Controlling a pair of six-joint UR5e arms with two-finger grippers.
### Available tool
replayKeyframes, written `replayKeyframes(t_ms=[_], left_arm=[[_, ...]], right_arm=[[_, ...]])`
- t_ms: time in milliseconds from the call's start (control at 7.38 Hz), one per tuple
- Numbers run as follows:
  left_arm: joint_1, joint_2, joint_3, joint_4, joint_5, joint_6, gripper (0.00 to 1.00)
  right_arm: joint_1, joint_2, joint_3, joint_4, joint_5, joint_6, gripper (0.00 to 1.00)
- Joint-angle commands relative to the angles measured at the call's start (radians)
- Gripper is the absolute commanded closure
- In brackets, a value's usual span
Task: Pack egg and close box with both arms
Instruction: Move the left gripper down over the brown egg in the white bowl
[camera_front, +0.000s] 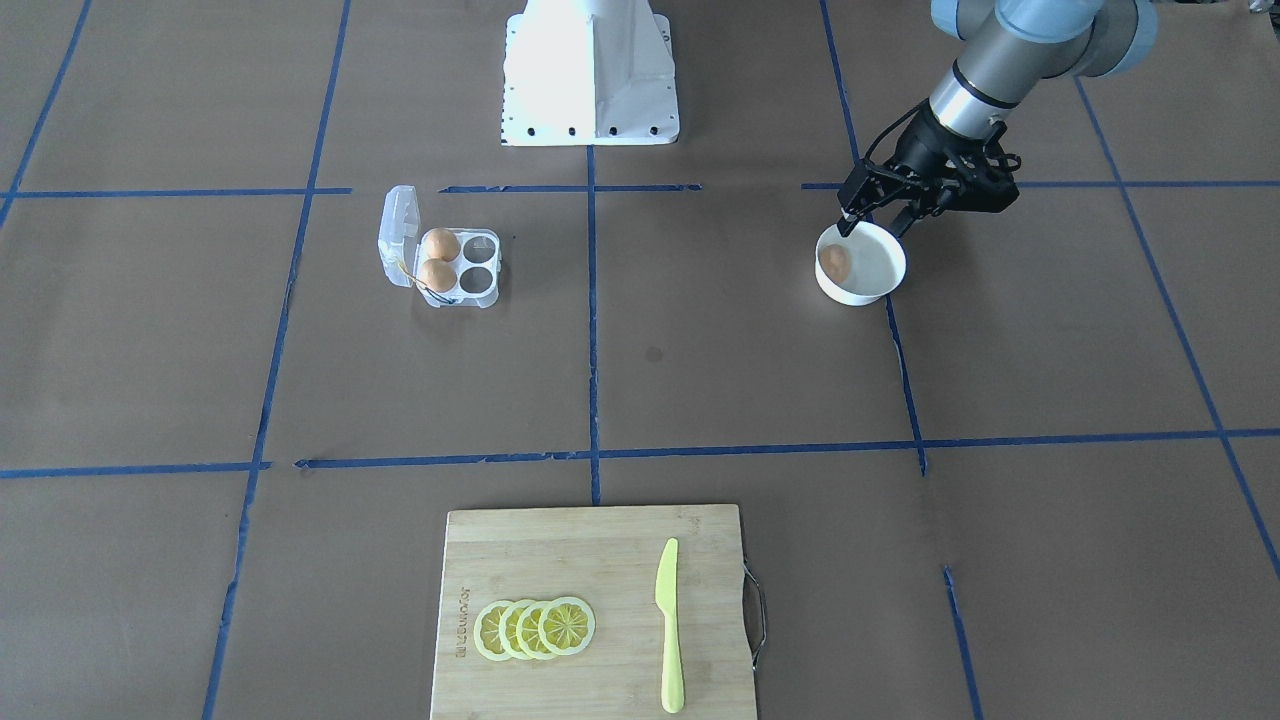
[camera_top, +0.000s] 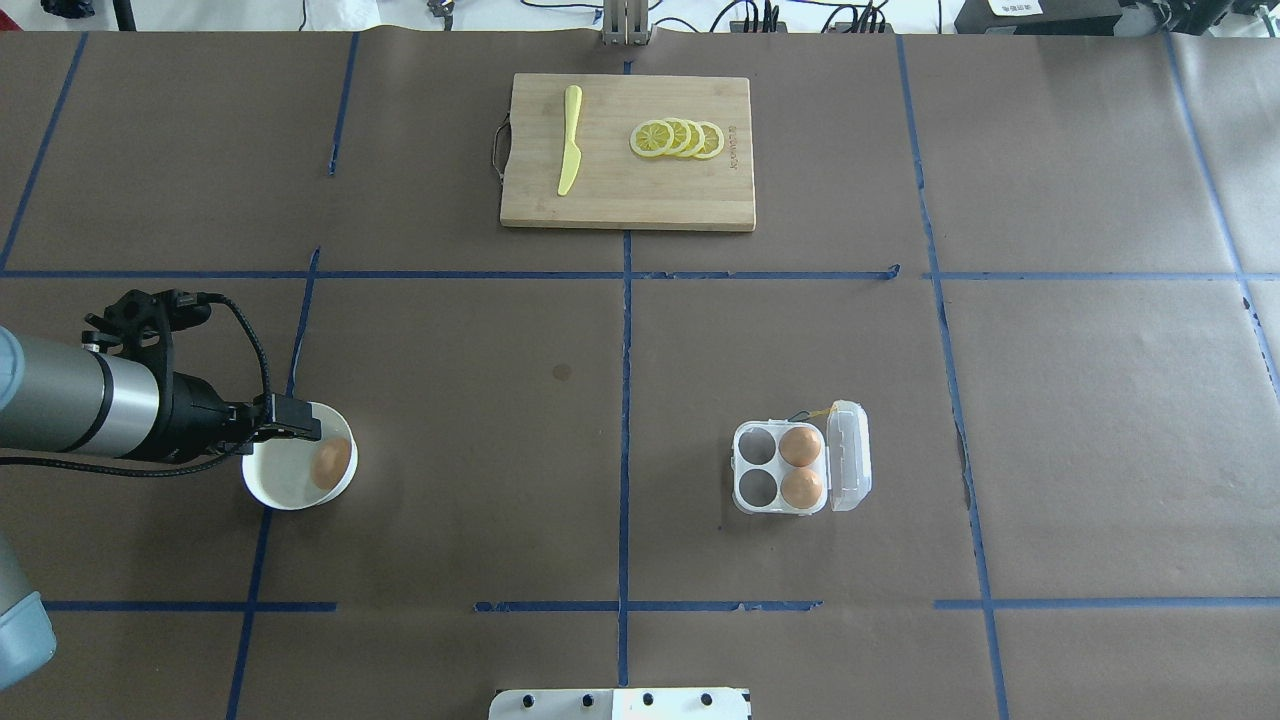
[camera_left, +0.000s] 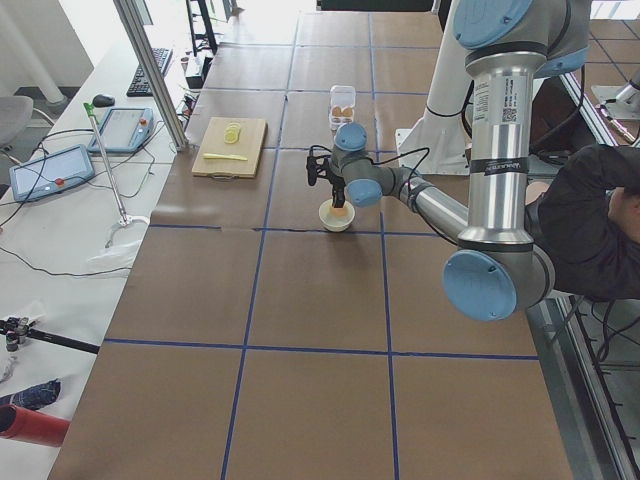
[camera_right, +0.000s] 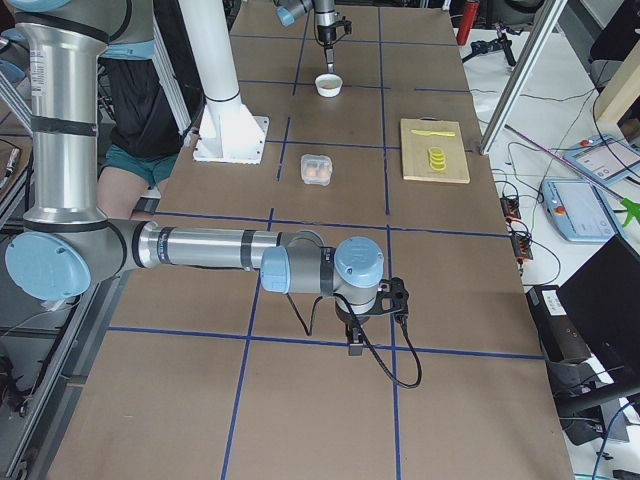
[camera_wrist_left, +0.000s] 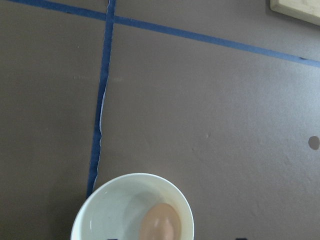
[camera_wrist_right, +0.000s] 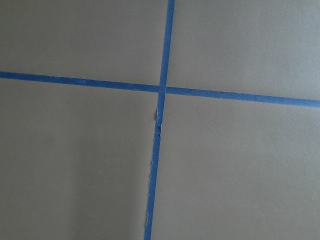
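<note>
From my console, the brown papered table (camera_front: 700, 350) fills every view. The left arm (camera_front: 985, 85) reaches down so that the left gripper (camera_front: 877, 218) hangs over the robot-side rim of the white bowl (camera_front: 878, 262), its jaws spread and holding nothing. The right arm (camera_right: 200, 248) stretches low over bare table far from the work. Its right gripper (camera_right: 354, 345) points straight down, its jaws wide open. The box (camera_front: 445, 262) sits well apart from the bowl, lid up, with two eggs in the cups beside the lid. The egg (camera_front: 836, 263) lies in the bowl.
</note>
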Motion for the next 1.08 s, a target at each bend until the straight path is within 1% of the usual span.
replayKeyframes(t_ms=[0, 407, 949], left_arm=[[0.028, -0.023, 0.015, 0.076, 0.053, -0.014, 0.17], [0.048, -0.058, 0.073, 0.076, 0.056, -0.014, 0.17], [0.061, -0.059, 0.085, 0.079, 0.056, -0.014, 0.17]], right_arm=[[0.000, 0.001, 0.001, 0.004, 0.000, 0.003, 0.00], [0.000, 0.001, -0.001, 0.004, 0.004, 0.003, 0.00], [0.000, 0.002, -0.008, 0.004, 0.004, 0.003, 0.00]])
